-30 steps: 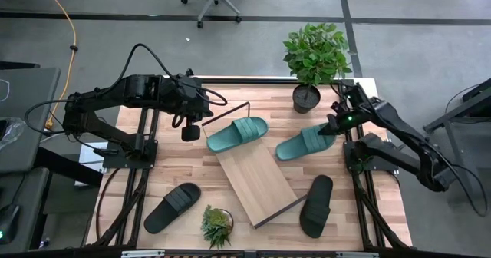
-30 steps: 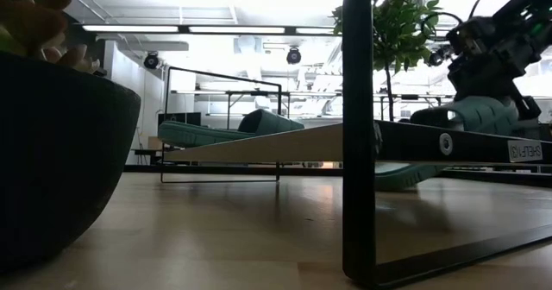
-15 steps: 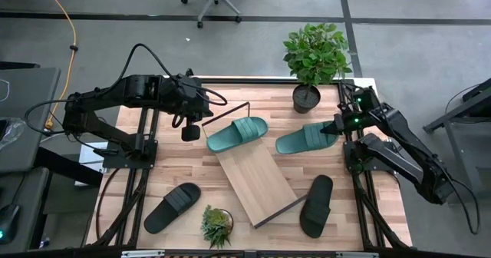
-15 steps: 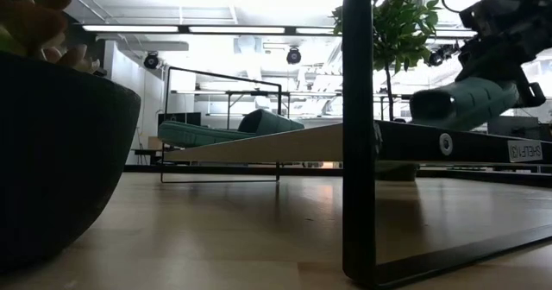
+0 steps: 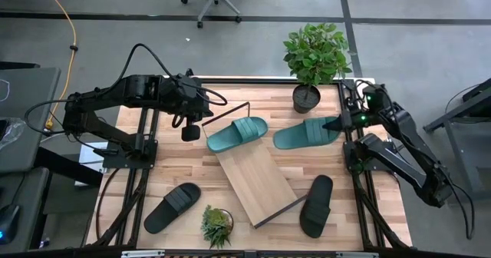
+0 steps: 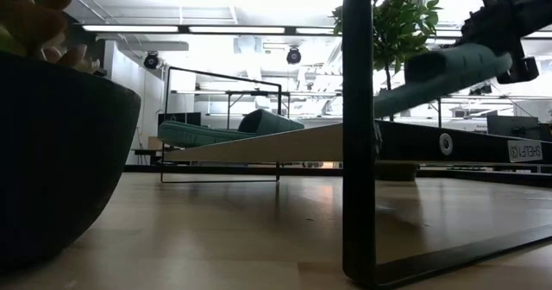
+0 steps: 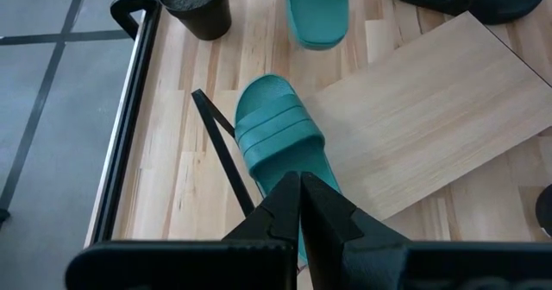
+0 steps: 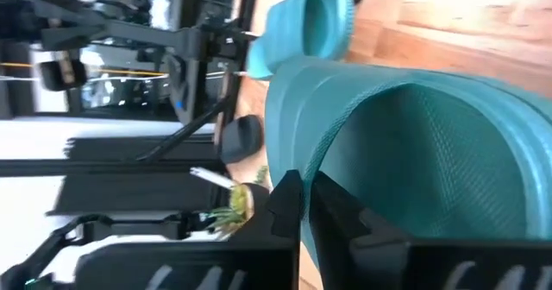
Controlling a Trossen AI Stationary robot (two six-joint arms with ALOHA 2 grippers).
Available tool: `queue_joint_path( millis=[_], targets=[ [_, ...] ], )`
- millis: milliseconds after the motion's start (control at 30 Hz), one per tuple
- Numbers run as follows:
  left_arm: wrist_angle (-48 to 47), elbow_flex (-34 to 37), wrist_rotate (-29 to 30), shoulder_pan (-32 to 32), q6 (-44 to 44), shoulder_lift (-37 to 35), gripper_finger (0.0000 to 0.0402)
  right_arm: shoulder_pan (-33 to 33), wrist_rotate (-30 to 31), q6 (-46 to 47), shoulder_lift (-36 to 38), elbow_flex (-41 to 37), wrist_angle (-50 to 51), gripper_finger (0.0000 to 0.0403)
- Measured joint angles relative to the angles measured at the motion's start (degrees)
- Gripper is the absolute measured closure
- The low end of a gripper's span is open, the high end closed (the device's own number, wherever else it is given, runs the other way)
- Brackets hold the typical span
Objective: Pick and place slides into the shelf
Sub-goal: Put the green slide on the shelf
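Your right gripper (image 5: 337,124) is clamped on the toe end of the second teal slide (image 5: 307,133), and the low view shows it clear of the tabletop (image 5: 192,177), toe high and heel drooping toward the shelf (image 5: 253,177). Keep that grip firm: the pinch is at one end only, so the rubber sole can swing or sag as you travel.

The first teal slide (image 5: 237,134) already lies on the shelf's far end, toward the far edge of the tabletop, its heel overhanging near the black wire frame (image 5: 230,108). Carry yours across low and level, heel leading, and aim for the bare board just below its mate, side by side, not overlapping. Because the board is level, set the sole down flat and release only once it rests.

Watch the potted plant (image 5: 315,58) at the far right corner; swing clear of its leaves. The left gripper (image 7: 299,205) waits with its fingers together above the shelf's far end, so leave it room. Two black slides (image 5: 317,205) remain on the tabletop near the front edge.
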State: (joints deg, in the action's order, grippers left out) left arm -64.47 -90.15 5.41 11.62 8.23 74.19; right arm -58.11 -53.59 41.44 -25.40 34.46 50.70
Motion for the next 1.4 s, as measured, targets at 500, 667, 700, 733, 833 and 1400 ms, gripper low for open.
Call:
queue_joint_path(
  millis=[500, 667, 700, 733, 833, 1400],
  targets=[
    [0.15, 0.0, 0.19, 0.0, 0.0, 0.0, 0.0399, 0.02, -5.36, 5.94, -0.06, 0.02, -7.79, 0.0403],
    [0.15, 0.0, 0.7, 0.0, 0.0, 0.0, 0.0399, 0.02, -5.59, 6.75, -0.1, 0.02, -9.52, 0.0403],
    [0.15, 0.0, 0.7, 0.0, 0.0, 0.0, 0.0399, 0.02, -5.59, 6.75, -0.14, 0.02, -9.52, 0.0403],
    [0.15, 0.0, 0.74, 0.0, -0.02, 0.0, 0.0399, 0.02, -5.59, 6.77, -0.14, 0.02, -9.52, 0.0403],
    [0.25, 0.0, 0.85, 0.0, 0.0, 0.0, 0.0399, 0.02, -5.9, 6.99, -0.39, 0.02, -9.64, 0.0403],
    [1.09, 0.0, 0.85, 0.0, -0.78, 0.0, 0.0399, 7.71, -3.66, 8.15, -9.77, 0.02, -20.14, 0.0403]
  ],
)
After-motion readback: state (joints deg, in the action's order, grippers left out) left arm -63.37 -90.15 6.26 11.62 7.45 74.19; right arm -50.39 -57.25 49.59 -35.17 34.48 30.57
